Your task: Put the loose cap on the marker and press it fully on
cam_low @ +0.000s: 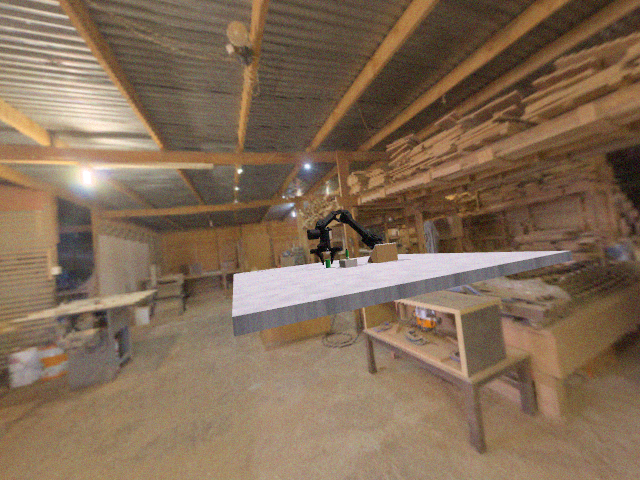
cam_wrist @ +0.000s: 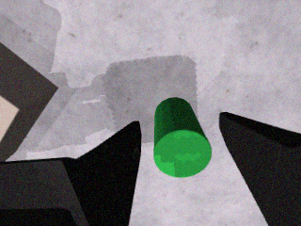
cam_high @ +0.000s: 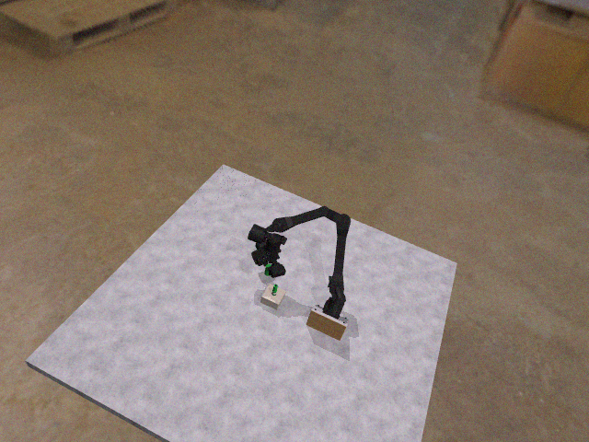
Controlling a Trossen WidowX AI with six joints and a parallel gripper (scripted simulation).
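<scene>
Gripper (cam_wrist: 180, 141): black, pointing down, jaws standing spread and gripping nothing, one finger (cam_wrist: 113, 160) on each side of the cap without touching it.

Cap (cam_wrist: 181, 138): green cylinder, standing upright on the table (cam_high: 143, 304), sitting between the open fingers.

Holder block (cam_high: 272, 297): pale cube, resting just beside the cap; only its corner is showing at the wrist view's left edge.

Marker (cam_high: 274, 288): green, standing upright in the block, uncapped.

Arm (cam_high: 340, 247): black, arching over from its tan base (cam_high: 326, 324).
</scene>
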